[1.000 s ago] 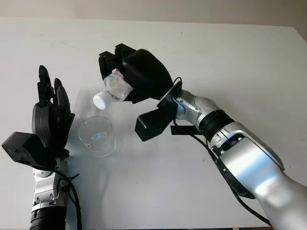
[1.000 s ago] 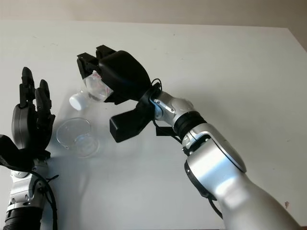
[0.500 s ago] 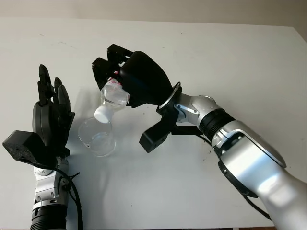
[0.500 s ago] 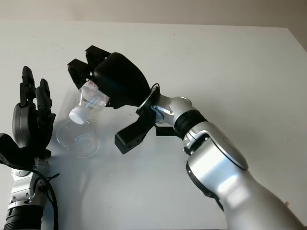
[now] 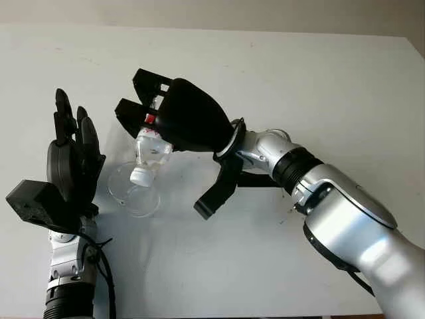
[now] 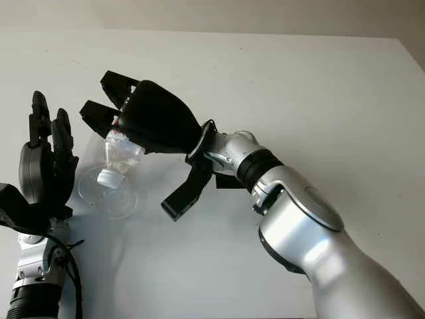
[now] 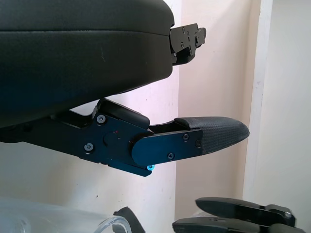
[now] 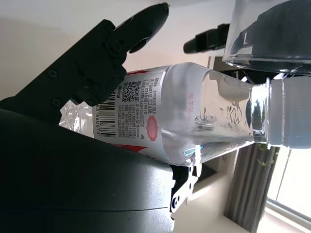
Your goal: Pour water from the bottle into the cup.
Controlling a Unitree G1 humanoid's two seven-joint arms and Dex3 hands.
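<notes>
Right hand (image 5: 176, 119): fingers wrapped around a small clear bottle (image 5: 151, 147), holding it tipped steeply, neck down.
Bottle: its label sits inside the grip; its white cap (image 5: 139, 177) is on and hangs just below the fingers, over the mouth of the cup.
Cup (image 5: 132, 191): a clear tumbler on the white table (image 5: 319, 86), directly under the right hand's fingertips and just beside the left hand's palm.
Left hand (image 5: 70, 163): open, holding nothing, raised upright just beside the cup, not touching it as far as I can tell.
Water: some is visible inside the bottle (image 8: 209, 114), pooled toward the neck.
Risk, cap: with the cap on, I judge no water can leave, however far the bottle tilts.
Risk, cup: the cap is low over the rim; pushing down or sideways could knock the light cup over or slide it toward the left hand.
Risk, grip: squeezing the thin bottle harder could let it slip.
</notes>
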